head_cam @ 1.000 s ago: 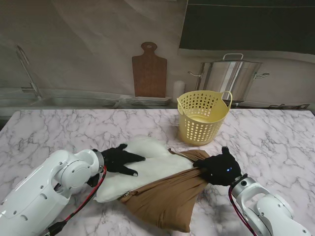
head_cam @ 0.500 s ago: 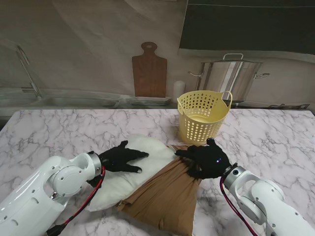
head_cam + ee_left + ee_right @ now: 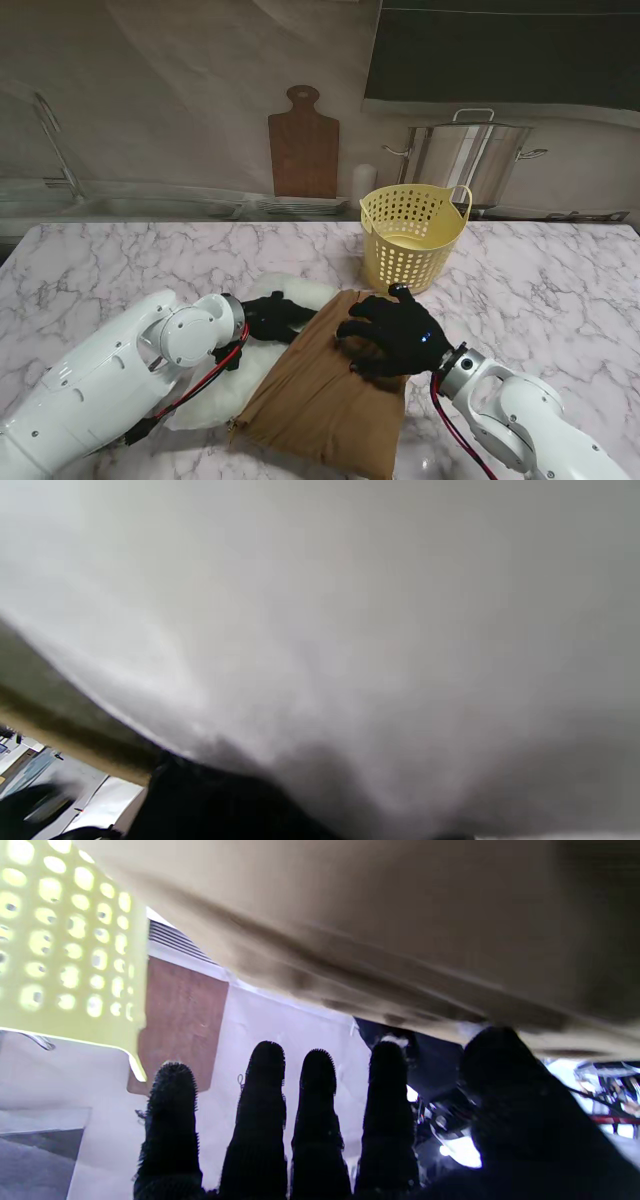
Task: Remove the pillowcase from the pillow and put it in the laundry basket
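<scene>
The brown pillowcase covers the near right part of the white pillow, which sticks out toward the left. My left hand lies on the pillow right at the pillowcase's open edge, fingers apart, holding nothing. My right hand hovers on the pillowcase's far right corner, open with fingers spread. In the right wrist view the fingers are straight and the pillowcase is close by. The left wrist view is filled by the pillow, with the pillowcase's hem at one side. The yellow laundry basket stands behind them.
A wooden cutting board leans on the back wall, with a steel pot to its right. A white cup stands between them. A sink tap is at the far left. The marble table's far edge lies beyond the basket.
My right hand let go of the pillowcase's bunched end, opened and moved left over it. The pillowcase now lies flatter and covers more pillow. My left hand slid right to its edge.
</scene>
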Tool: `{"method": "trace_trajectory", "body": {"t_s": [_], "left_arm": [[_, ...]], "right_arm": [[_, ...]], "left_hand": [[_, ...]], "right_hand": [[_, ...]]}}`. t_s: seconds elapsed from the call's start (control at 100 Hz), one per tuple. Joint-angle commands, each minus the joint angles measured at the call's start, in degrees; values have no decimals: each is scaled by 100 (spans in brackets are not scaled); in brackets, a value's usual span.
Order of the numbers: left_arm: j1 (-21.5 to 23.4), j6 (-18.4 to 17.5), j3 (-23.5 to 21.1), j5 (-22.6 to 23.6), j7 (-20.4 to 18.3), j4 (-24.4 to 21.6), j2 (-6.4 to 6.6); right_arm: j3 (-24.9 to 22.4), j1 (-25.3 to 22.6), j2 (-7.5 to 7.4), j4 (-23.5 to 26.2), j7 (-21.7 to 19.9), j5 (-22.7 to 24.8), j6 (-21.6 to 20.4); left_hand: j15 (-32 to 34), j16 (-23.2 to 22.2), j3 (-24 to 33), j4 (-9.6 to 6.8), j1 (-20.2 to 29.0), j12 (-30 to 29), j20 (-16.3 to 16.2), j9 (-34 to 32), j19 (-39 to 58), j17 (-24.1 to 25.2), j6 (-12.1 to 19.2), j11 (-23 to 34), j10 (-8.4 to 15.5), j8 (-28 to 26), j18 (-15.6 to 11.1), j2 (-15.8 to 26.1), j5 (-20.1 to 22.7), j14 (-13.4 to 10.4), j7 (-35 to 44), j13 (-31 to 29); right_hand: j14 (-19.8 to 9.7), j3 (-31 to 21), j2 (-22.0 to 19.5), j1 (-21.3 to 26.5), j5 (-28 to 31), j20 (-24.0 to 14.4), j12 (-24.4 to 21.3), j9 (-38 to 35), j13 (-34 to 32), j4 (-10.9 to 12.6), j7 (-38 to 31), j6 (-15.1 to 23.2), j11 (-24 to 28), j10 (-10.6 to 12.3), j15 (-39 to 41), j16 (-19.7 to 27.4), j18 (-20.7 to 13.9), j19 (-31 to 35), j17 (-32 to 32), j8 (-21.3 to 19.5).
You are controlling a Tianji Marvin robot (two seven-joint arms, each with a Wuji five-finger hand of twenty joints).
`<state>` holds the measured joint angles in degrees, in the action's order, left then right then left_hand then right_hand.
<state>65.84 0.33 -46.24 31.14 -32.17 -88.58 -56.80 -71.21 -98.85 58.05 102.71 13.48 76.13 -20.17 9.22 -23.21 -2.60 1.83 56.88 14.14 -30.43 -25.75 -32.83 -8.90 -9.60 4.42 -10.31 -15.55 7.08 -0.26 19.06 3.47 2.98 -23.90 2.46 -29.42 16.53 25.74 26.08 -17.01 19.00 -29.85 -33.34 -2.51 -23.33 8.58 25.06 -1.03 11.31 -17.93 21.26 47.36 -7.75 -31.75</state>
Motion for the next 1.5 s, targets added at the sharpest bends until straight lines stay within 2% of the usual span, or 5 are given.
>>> {"method": "trace_trajectory", "body": {"t_s": [0.0,0.31,0.57,0.86,1.49], "left_arm": [[-51,96,135,-52,-149,146,-59],[-852,541,983,-599,-228,680,-149],[-954,582,1048,-582,-373,893,-111],[-993,631,1026,-489,-576,1063,-41],[-638,479,489,-196,-733,869,46]], "right_arm": [[109,-131,56,185,-4,-75,-51],[621,-40,-3,455,-930,-110,-7],[488,-146,-30,152,-1281,-338,-162],[-559,-957,20,276,-1099,-473,-588],[-1239,-1344,48,274,-2324,-1023,141]], "left_hand": [[220,-59,108,-98,353,-55,-51,-10,7277,34,38,-77,25,21,114,88,-81,831,-51,-312],[212,-65,110,-104,433,-54,-56,2,7289,61,37,-83,33,19,99,113,-79,836,-48,-292],[204,-64,107,-108,469,-54,-52,9,7278,68,39,-86,30,18,103,76,-74,838,-46,-279],[188,-55,115,-113,530,-59,-44,35,7251,74,40,-92,37,21,98,32,-85,831,-52,-257],[193,-51,105,-114,559,-52,-45,-28,7219,62,41,-68,33,21,103,21,12,833,-17,-273]], "right_hand": [[145,62,-120,-156,-347,125,59,-92,-56,41,416,-307,-86,10,-127,48,67,-138,119,214],[116,-38,315,-124,-1434,374,2244,597,-109,58,2299,222,1546,-49,706,-935,303,-597,451,756],[113,-200,992,518,2448,696,1494,387,335,-562,-3186,1780,586,-236,629,-579,303,-676,536,-248],[-372,-2369,2006,-221,4098,472,2233,-1938,-1398,-168,-4110,-116,1280,644,1577,-1337,326,-307,-170,-1405],[-263,-2254,1833,-65,3815,68,2434,-2719,-2057,-219,-4076,-231,1135,540,1615,-1607,347,-34,-520,-1547]]}}
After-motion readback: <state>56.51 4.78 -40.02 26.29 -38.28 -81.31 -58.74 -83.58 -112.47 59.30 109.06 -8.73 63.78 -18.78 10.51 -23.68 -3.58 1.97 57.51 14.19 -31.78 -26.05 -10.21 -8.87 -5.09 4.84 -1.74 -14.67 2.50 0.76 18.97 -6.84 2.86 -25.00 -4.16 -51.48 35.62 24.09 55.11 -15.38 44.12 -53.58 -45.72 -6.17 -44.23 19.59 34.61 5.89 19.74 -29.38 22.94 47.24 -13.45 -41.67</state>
